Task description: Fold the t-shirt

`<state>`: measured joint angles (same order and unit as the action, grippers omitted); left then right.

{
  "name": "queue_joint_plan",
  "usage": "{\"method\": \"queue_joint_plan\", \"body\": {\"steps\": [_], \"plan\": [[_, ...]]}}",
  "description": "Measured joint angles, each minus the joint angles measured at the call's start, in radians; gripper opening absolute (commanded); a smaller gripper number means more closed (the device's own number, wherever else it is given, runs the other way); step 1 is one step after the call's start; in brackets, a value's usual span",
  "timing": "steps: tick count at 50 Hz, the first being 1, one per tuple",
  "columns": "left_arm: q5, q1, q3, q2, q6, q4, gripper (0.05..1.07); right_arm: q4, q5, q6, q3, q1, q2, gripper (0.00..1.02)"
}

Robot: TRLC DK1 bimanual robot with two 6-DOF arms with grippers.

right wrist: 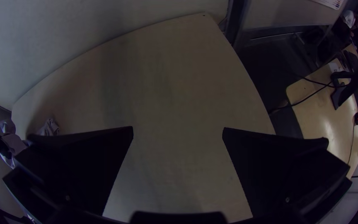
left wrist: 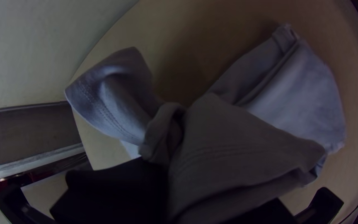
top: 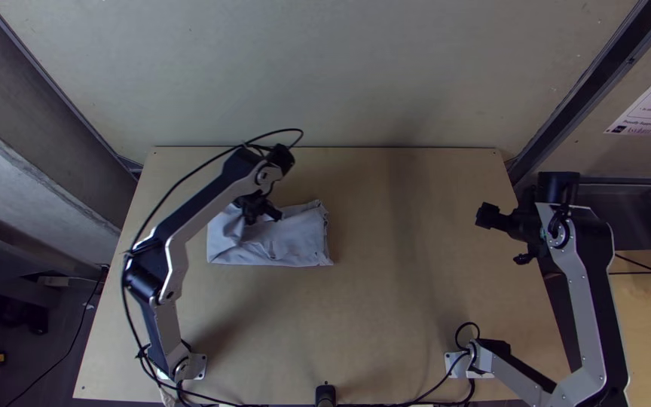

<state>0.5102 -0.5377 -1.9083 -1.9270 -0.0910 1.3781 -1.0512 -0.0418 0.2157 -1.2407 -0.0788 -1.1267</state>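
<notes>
The t-shirt [top: 295,240] lies as a compact bundle on the table [top: 416,301], left of centre and nearer the far edge than the near one. Its near side runs fairly straight; the far side is uneven. The left gripper [top: 264,217] is clamped on a gathered part of the cloth. The right gripper [right wrist: 178,129] has its fingers spread wide, holding nothing, near the table's right edge.

The step in hand is judged to be a fold or a straightening of the bundle. Recommended: keep the lift low, draw the pinched cloth out level, and lay it in line with the straight near side before release. Too high a pull could drag the under layers and undo the existing shape. The gather should be smoothed after release, or a ridge may remain.

The top view establishes the bundle's outline and place on the table. The left wrist view adds the crumple at the grip, a stitched seam and cloth flaring to both sides, detail that the left arm [top: 212,196] masks from above.
</notes>
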Motion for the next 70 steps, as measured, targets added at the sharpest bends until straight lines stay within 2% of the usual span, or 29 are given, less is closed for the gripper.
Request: {"method": "queue_joint_plan", "body": {"steps": [9,11,12,13,14,16,25,27,31,36,41,52,59,70], "plan": [[0.000,-0.076,-0.081,-0.088,-0.063,0.005,0.08,0.000,0.000,-0.016,0.050,-0.011,0.048,0.99],[0.000,-0.094,-0.095,-0.103,-0.075,0.005,0.11,-0.001,0.000,-0.016,0.062,-0.011,0.056,0.99],[0.000,-0.104,-0.102,-0.111,-0.078,0.005,0.18,0.000,0.000,-0.016,0.067,-0.011,0.061,0.99],[0.000,-0.114,-0.109,-0.119,-0.083,0.005,0.32,0.000,0.000,-0.016,0.072,-0.011,0.064,0.99],[0.000,-0.125,-0.116,-0.127,-0.087,0.006,0.54,0.000,0.000,-0.016,0.077,-0.011,0.068,0.99],[0.000,-0.149,-0.132,-0.141,-0.096,0.008,1.03,0.000,0.000,-0.016,0.086,-0.011,0.074,0.99],[-0.014,-0.276,-0.225,-0.210,-0.154,0.008,1.03,0.002,0.000,-0.019,0.108,-0.014,0.085,0.99],[-0.058,-0.297,-0.260,-0.229,-0.177,0.003,1.03,0.001,0.000,-0.019,0.111,-0.014,0.085,0.99],[-0.234,-0.316,-0.342,-0.268,-0.208,-0.024,1.03,0.004,0.000,-0.019,0.124,-0.013,0.090,0.99],[-0.384,-0.309,-0.417,-0.299,-0.250,-0.057,1.03,0.007,0.000,-0.019,0.142,-0.013,0.100,0.99],[-0.460,-0.284,-0.447,-0.307,-0.286,-0.067,1.03,0.015,0.000,-0.019,0.151,-0.013,0.109,0.99],[-0.468,-0.219,-0.449,-0.307,-0.314,-0.064,1.03,0.020,0.000,-0.039,0.152,-0.013,0.116,0.99],[-0.415,-0.195,-0.433,-0.290,-0.311,-0.062,1.03,0.043,0.000,-0.050,0.140,-0.013,0.109,0.99],[-0.367,-0.129,-0.356,-0.129,-0.263,-0.064,1.03,0.091,0.000,-0.072,-0.011,-0.013,0.039,0.99]]}}
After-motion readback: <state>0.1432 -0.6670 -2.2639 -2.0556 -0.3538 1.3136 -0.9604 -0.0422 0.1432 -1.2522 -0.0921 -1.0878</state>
